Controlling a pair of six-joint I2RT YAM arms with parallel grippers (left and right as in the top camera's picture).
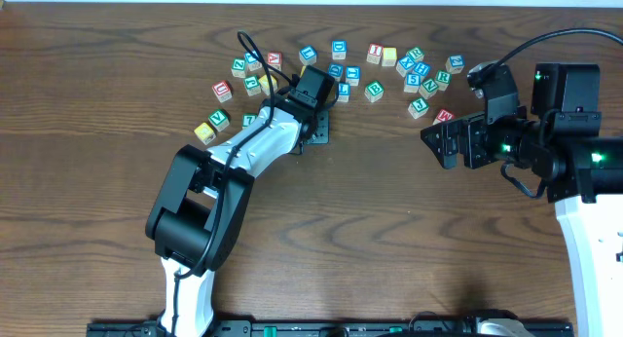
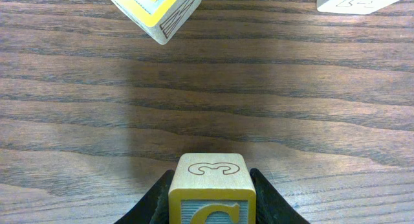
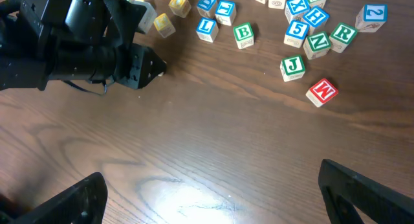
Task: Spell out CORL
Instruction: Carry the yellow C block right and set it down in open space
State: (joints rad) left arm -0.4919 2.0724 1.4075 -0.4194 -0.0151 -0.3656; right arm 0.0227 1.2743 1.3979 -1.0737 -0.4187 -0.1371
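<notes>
One of the cubes is in hand: the left tool (image 2: 212, 201) is clenched on the pale wooden cube with a yellow C (image 2: 212, 180). The blue L wooden cube (image 3: 206, 27) and green R wooden cube (image 3: 343, 33) lie in the scatter on the brown wooden worktop (image 3: 213, 133). We identify no O. The right tool (image 1: 438, 145) gapes, empty. We judge nothing laid out yet.

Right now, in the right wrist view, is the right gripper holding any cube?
No, the right gripper has its fingers wide apart, and only the table shows between them.
</notes>
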